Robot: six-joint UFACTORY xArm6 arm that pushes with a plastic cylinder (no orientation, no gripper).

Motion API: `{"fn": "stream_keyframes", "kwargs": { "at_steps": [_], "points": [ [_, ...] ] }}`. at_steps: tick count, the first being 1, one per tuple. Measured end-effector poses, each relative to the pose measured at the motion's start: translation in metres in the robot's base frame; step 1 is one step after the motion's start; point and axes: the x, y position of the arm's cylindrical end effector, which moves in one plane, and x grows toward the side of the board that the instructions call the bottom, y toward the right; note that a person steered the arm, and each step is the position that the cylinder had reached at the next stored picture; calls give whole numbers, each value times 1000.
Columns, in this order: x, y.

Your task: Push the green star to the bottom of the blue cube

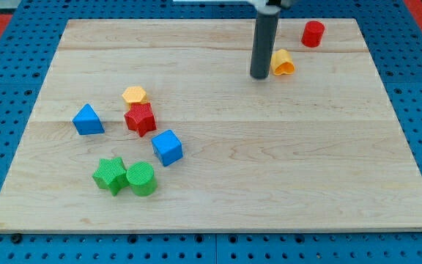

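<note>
The green star [110, 174] lies near the board's lower left, touching a green cylinder [141, 179] on its right. The blue cube [168, 147] sits just above and to the right of them. My tip [259, 75] is far off at the view's upper middle, right beside a yellow block [282, 63] on its left side. The tip is well apart from the green star and the blue cube.
A red star [140, 119] and a yellow hexagon [134, 95] sit above-left of the blue cube. A blue triangle [87, 120] lies further left. A red cylinder [313, 34] stands at the top right. The wooden board [269, 169] rests on a blue pegboard.
</note>
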Motion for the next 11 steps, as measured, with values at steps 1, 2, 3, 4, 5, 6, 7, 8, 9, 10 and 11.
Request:
{"fn": "stream_keyframes", "kwargs": {
  "at_steps": [1, 2, 3, 4, 5, 6, 7, 8, 9, 10, 11],
  "points": [
    [92, -73],
    [166, -125],
    [225, -124],
    [237, -163],
    [230, -232],
    [213, -255],
    [184, -247],
    [162, -238],
    [158, -191],
    [154, -152],
    [127, -146]
  ]
}}
